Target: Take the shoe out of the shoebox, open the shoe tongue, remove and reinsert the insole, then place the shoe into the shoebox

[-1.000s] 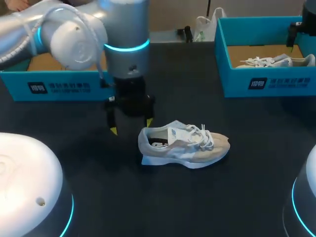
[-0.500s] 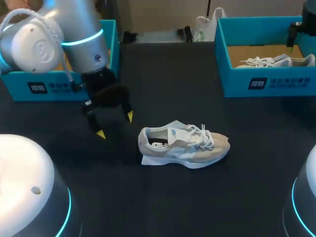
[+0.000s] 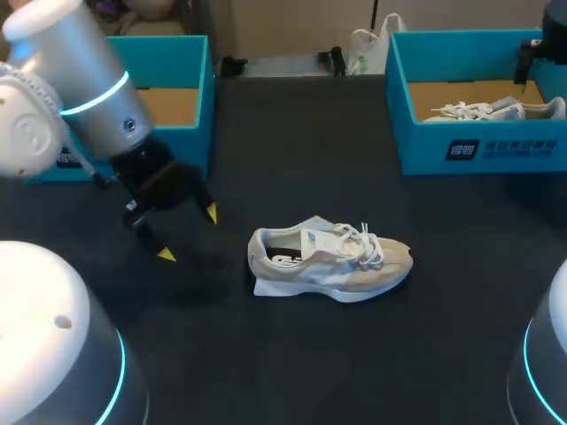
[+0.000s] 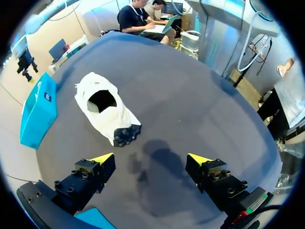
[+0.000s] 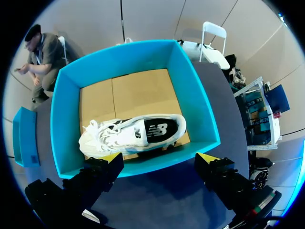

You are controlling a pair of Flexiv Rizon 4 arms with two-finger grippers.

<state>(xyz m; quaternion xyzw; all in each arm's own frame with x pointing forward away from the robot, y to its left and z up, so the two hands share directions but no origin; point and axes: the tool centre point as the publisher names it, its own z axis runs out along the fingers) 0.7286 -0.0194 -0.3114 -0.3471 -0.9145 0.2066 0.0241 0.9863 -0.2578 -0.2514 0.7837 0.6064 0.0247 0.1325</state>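
A beige and white shoe (image 3: 330,259) lies on its sole in the middle of the black table, toe to the right. In the left wrist view the same shoe (image 4: 106,113) lies ahead of the fingers, heel nearest. My left gripper (image 3: 188,234) (image 4: 150,160) hangs open and empty to the left of the shoe's heel, clear of it. At the back right a blue shoebox (image 3: 469,150) (image 5: 66,124) holds a second white shoe (image 3: 496,110) (image 5: 133,133). My right gripper (image 5: 157,160) is open above that box's near wall, and only a dark part of it (image 3: 530,55) shows at the head view's edge.
Another open blue box (image 3: 168,66) stands at the back left, behind my left arm (image 3: 71,106). Two white arm bases (image 3: 53,345) fill the front corners. Bare black tabletop lies in front of and behind the shoe.
My left gripper has pulled away from the shoe's heel, moving left and slightly toward the front, still open. The shoe and the right arm have not moved.
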